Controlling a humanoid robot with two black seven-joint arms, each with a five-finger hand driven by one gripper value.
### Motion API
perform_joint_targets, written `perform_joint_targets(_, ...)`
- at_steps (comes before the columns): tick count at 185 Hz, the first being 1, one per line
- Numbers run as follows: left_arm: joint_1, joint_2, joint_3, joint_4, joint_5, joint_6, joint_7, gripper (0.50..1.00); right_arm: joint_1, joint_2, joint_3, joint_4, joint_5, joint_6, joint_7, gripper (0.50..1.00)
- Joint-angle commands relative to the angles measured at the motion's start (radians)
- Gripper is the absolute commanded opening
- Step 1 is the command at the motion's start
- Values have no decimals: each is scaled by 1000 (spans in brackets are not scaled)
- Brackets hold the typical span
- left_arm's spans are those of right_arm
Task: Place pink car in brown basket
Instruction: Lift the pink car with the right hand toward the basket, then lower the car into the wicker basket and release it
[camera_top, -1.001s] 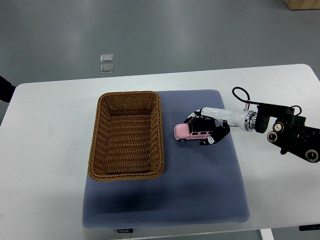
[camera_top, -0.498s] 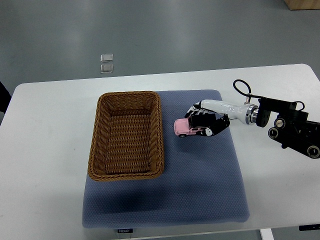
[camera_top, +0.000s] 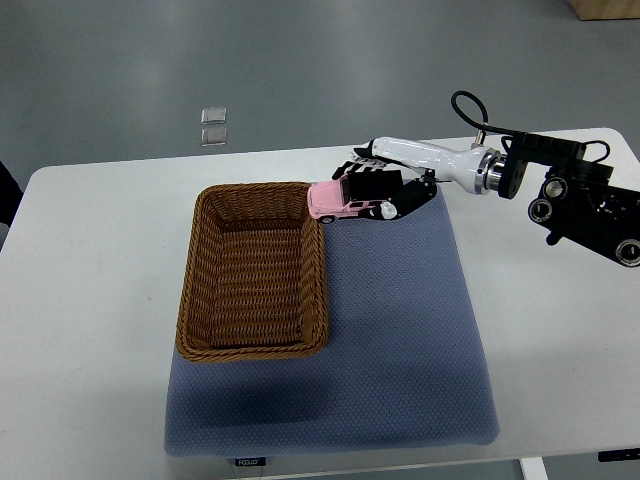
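The pink car (camera_top: 334, 201) is held in my right hand (camera_top: 375, 188), whose black fingers are shut around its rear half. The car is lifted off the blue mat and sits just at the far right corner of the brown basket (camera_top: 254, 270), nose pointing left over the rim. The wicker basket is rectangular and nothing shows inside it. It stands on the left part of the mat. My right arm (camera_top: 560, 195) comes in from the right edge. My left arm is out of view.
A blue-grey padded mat (camera_top: 400, 340) covers the middle of the white table (camera_top: 90, 300). Two small clear squares (camera_top: 213, 127) lie on the floor beyond the table. A dark object shows at the left edge (camera_top: 6, 190).
My right hand has lifted the pink car off the mat and carried it up and left, from the mat's middle to the basket's far right corner.
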Motion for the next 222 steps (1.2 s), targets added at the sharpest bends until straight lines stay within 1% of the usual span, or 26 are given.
perform_joint_targets(1,0,0,2,-4,0,0,0,1000,27,58,-13,-18,5,1,-5,500)
perform_joint_targets(63,0,0,2,-5,2,0,0,1000,35,303,-56,-190,-12,-18,-5,500)
perform_joint_targets(105,0,0,2,-5,2,0,0,1000,27,421,-157,-290,-13,-110,0,500)
perform_joint_targets(126,0,0,2,-5,2,0,0,1000,-4,424,-163,-319,-13,-143,0,500)
perform_joint_targets(127,0,0,2,-5,2,0,0,1000,-5,424,-162,-322,-13,-146,0,525)
perform_joint_targets(128,0,0,2,-5,2,0,0,1000,-5,424,-162,-322,-13,-146,0,525)
perform_joint_targets(129,0,0,2,-4,2,0,0,1000,-7,424,-162,-323,-13,-148,0,551)
perform_joint_targets(132,0,0,2,-5,2,0,0,1000,-8,424,-162,-326,-13,-149,0,574)
perform_joint_targets(133,0,0,2,-5,2,0,0,1000,-10,424,-162,-329,-13,-151,0,598)
perform_joint_targets(134,0,0,2,-5,2,0,0,1000,-10,424,-162,-329,-13,-151,0,599)
perform_joint_targets(135,0,0,2,-5,2,0,0,1000,-10,424,-162,-331,-13,-153,1,631)
perform_joint_targets(136,0,0,2,-5,2,0,0,1000,-10,424,-162,-331,-13,-153,1,631)
perform_joint_targets(137,0,0,2,-5,2,0,0,1000,-11,424,-162,-333,-13,-154,1,672)
perform_joint_targets(138,0,0,2,-5,2,0,0,1000,-11,424,-162,-333,-13,-154,1,672)
perform_joint_targets(139,0,0,2,-4,2,0,0,1000,-13,424,-162,-334,-13,-154,1,715)
perform_joint_targets(140,0,0,2,-4,2,0,0,1000,-13,424,-162,-334,-13,-154,1,715)
perform_joint_targets(141,0,0,2,-5,2,0,0,1000,-15,424,-162,-336,-13,-154,1,753)
perform_joint_targets(142,0,0,2,-5,2,0,0,1000,-15,424,-162,-336,-13,-154,1,754)
perform_joint_targets(143,0,0,2,-5,2,0,0,1000,-16,424,-160,-336,-13,-154,1,782)
perform_joint_targets(153,0,0,2,-4,2,0,0,1000,-22,424,-160,-336,-13,-154,3,842)
perform_joint_targets(155,0,0,2,-4,2,0,0,1000,-22,424,-160,-336,-13,-154,3,842)
perform_joint_targets(159,0,0,2,-4,2,0,0,1000,-22,424,-160,-336,-13,-154,3,879)
perform_joint_targets(160,0,0,2,-4,2,0,0,1000,-22,424,-160,-336,-12,-153,3,901)
perform_joint_targets(162,0,0,2,-4,2,0,0,1000,-22,424,-160,-336,-12,-153,3,911)
perform_joint_targets(195,0,0,3,-4,2,0,0,1000,-2,424,-117,-328,11,-156,4,915)
perform_joint_targets(222,0,0,3,-4,2,0,0,1000,12,423,97,-323,79,-142,4,915)
